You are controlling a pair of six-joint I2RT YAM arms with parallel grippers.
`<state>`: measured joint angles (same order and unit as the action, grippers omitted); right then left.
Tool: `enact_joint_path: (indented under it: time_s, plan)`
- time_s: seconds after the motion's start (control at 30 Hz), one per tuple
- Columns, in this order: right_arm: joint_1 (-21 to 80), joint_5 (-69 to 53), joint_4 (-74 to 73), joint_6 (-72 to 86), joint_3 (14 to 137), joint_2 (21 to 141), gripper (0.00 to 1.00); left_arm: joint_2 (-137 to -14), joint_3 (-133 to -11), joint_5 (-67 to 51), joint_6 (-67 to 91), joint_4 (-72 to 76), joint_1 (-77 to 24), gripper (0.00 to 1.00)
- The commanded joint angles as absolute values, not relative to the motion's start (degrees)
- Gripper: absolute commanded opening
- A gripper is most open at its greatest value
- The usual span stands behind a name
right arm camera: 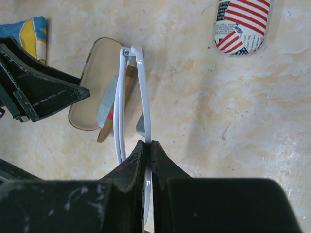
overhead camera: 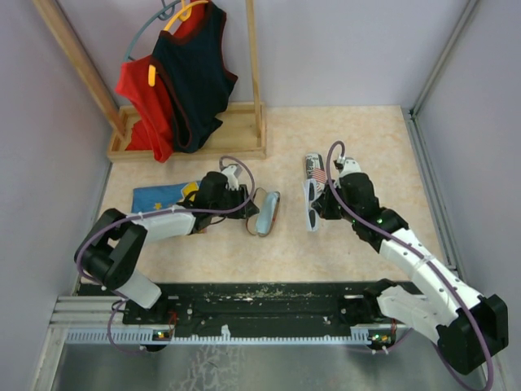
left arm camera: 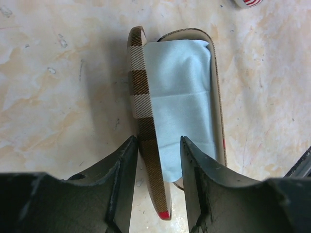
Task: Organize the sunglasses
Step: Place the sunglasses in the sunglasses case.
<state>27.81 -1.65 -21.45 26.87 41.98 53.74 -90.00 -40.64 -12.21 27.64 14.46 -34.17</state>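
Note:
My right gripper [right arm camera: 149,145] is shut on the thin white-grey sunglasses [right arm camera: 142,87] and holds them folded, well above the table. In the top view it [overhead camera: 320,208] sits beside the flag-print case [overhead camera: 313,167] with the white pair [overhead camera: 313,213] under it. The plaid case [left arm camera: 146,97] lies open with a light-blue cloth [left arm camera: 182,97] inside. My left gripper [left arm camera: 158,141] is open, its fingers astride the raised lid's near end; the left finger touches the lid. The dark brown sunglasses are out of view.
A blue and yellow cloth [overhead camera: 163,195] lies under the left arm. A wooden clothes rack [overhead camera: 236,130] with red and navy tops [overhead camera: 183,73] stands at the back left. The plaid case [right arm camera: 92,82] lies just left of the held sunglasses.

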Motion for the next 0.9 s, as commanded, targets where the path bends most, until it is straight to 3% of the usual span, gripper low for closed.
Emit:
enact_joint_path:
  time_s: [0.0,0.5,0.87]
  plan:
    - [27.60,-2.12,-17.84,27.57,41.58,52.34,0.00,-90.26,-43.08,-14.36,27.52,16.40,-35.47,0.46]
    - [27.60,-4.60,-8.61,35.71,36.86,54.69,0.00,-89.82,-44.66,-12.66,27.51,14.30,-39.56,0.53]
    - [27.60,-14.60,3.30,38.22,37.57,65.42,0.00,-90.35,-45.31,-11.32,27.40,13.21,-40.43,0.53]
